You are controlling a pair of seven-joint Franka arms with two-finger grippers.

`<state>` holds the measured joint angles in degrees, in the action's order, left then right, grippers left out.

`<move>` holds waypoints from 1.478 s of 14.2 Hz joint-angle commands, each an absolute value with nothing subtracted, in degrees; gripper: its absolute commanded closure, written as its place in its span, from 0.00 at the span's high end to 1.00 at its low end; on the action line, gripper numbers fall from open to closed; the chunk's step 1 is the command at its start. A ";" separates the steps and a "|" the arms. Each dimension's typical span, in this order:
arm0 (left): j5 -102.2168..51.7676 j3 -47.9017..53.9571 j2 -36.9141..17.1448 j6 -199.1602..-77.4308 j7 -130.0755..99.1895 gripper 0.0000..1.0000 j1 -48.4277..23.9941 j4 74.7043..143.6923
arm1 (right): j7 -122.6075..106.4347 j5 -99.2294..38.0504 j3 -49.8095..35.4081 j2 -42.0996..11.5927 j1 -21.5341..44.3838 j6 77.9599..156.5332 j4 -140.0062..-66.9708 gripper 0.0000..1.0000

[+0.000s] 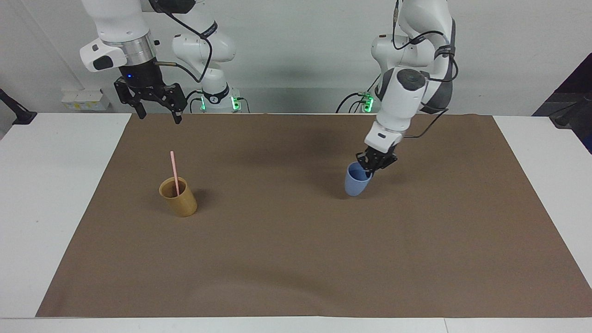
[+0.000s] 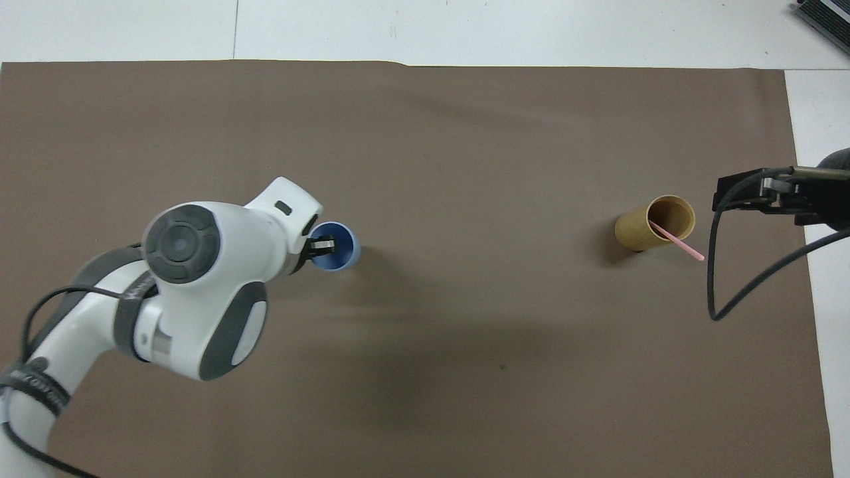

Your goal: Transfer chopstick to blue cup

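Left pincer [image 1: 371, 169] is clamped on the rim of the blue cup [image 1: 356, 181], near the table's middle. The chopstick [image 1: 174, 172] stands near-upright in the tan cup [image 1: 178, 197] toward the right arm's end. The right pincer [image 1: 157, 104], open and empty, hangs closest to it.

Brown paper mat [image 1: 296, 259]: covers the white table [image 1: 46, 208], whose bare margins show at both ends.
Tan wooden cylindrical cup [image 1: 179, 198]: on mat, toward the right arm's end.
Thin pale-pink chopstick [image 1: 174, 169]: stands in that cup, leaning on its rim.
Small light-blue tapered cup [image 1: 356, 181]: held just above the mat near the middle, well apart from the tan cup, tilted.
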<state>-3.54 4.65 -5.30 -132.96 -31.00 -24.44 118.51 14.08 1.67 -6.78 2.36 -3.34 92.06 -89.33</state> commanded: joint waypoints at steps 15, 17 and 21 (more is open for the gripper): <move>0.35 3.34 -10.37 -129.29 -34.63 0.00 -26.72 113.99 | 13.18 1.14 -7.03 2.20 -3.96 90.88 -88.51 1.00; 0.44 3.34 -10.37 -129.29 -34.63 0.01 -26.72 114.08 | 13.18 1.14 -7.03 2.20 -3.96 90.97 -88.51 1.00; 0.44 3.34 -10.28 -129.20 -34.45 0.78 -26.63 113.99 | 13.18 1.14 -7.03 2.20 -3.96 90.88 -88.51 1.00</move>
<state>-0.93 3.49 -10.42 -130.80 -33.80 -26.61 114.92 14.08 1.67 -6.78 2.36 -3.34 92.06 -89.33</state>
